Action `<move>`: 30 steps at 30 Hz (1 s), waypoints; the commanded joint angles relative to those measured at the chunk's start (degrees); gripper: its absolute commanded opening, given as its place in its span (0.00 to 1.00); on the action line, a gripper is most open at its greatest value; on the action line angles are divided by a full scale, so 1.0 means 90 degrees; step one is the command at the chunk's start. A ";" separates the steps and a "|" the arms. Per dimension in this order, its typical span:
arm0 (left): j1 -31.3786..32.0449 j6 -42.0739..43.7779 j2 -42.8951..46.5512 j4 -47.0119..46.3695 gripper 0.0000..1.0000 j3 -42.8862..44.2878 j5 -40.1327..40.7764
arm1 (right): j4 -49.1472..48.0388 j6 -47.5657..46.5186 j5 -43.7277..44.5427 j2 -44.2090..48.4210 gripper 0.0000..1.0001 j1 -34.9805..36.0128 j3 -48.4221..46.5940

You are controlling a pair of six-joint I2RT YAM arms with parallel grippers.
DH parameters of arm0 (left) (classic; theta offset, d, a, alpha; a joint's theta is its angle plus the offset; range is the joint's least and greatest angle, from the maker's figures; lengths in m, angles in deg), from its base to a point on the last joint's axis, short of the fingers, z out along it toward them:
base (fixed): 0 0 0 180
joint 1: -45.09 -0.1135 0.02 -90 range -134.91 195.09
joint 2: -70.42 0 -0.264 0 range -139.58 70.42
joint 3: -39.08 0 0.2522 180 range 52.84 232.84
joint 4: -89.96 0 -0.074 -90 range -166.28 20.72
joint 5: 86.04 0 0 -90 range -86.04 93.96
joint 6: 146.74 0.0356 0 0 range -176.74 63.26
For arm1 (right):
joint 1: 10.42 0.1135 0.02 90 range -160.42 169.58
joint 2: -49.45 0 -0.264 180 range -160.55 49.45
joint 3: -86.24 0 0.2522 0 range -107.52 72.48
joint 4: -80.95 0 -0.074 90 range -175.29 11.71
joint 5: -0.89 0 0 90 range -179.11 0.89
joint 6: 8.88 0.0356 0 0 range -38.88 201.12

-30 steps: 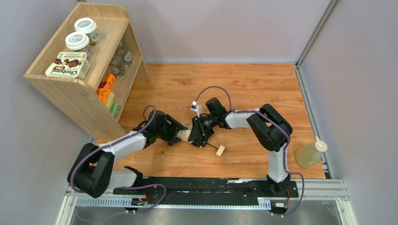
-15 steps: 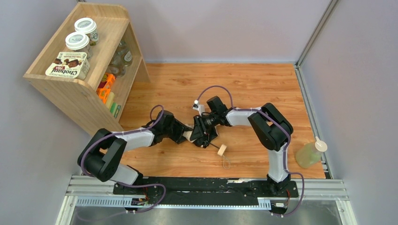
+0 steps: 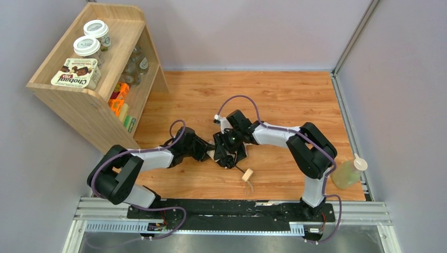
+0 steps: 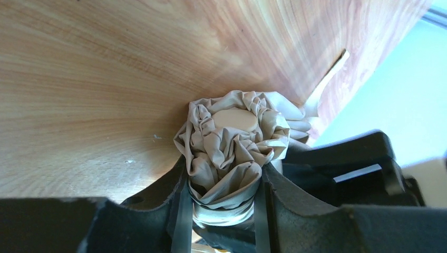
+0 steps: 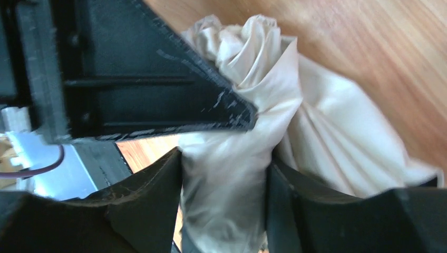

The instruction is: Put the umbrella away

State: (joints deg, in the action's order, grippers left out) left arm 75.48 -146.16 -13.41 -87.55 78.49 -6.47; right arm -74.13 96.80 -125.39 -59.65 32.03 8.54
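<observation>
The umbrella lies on the wooden table, its pale beige canopy bunched between both grippers. Its cream block handle with a thin cord sticks out toward the near edge on a thin black shaft. My left gripper is shut on the canopy's top end; in the left wrist view the crumpled fabric with its round cap sits between the fingers. My right gripper is opening around the canopy further along; in the right wrist view the fabric is between its fingers.
A wooden shelf unit stands at the back left with jars and a box on top and items inside. A yellowish spray bottle stands at the right edge. Grey walls enclose the table.
The left gripper has moved right along the umbrella and closed in against the right gripper. The right gripper has turned a little, and the handle has shifted slightly nearer.
</observation>
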 commanded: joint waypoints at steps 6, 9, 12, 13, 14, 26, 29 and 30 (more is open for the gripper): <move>0.0061 0.1235 -0.0070 0.2794 0.00 -0.0087 0.1140 | 0.1143 -0.0853 0.4017 0.1975 0.80 0.1199 0.0083; 0.0061 0.1303 0.0047 0.2892 0.00 -0.0008 0.1140 | 0.0822 -0.0912 0.5033 0.2044 0.91 0.1804 0.0210; 0.0070 0.1313 -0.0001 0.3194 0.00 0.0225 0.1121 | 0.0567 -0.0932 0.6077 0.1820 0.92 0.2400 0.0259; 0.0070 0.1265 -0.0021 0.3350 0.00 0.0284 0.1111 | 0.0509 -0.0942 0.6468 0.1645 0.92 0.2595 0.0240; 0.0070 0.1245 -0.0089 0.3555 0.00 0.0401 0.1072 | 0.0489 -0.1019 0.6771 0.1499 0.91 0.2752 0.0201; 0.0197 0.1020 -0.0197 0.4201 0.00 0.0822 0.0896 | 0.0235 -0.1049 0.8708 0.0004 0.76 0.3280 -0.0190; 0.0217 0.0972 -0.0148 0.4269 0.00 0.0851 0.0896 | 0.0381 -0.0884 0.8874 -0.0299 0.66 0.3261 -0.0288; 0.0207 0.1001 -0.0119 0.4260 0.00 0.0861 0.0906 | 0.0488 -0.0806 0.8864 -0.0377 0.56 0.3251 -0.0278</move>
State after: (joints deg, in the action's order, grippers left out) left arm 76.66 -140.52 -12.74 -65.19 88.87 -3.11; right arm -70.50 88.24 -50.42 -59.43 61.78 7.57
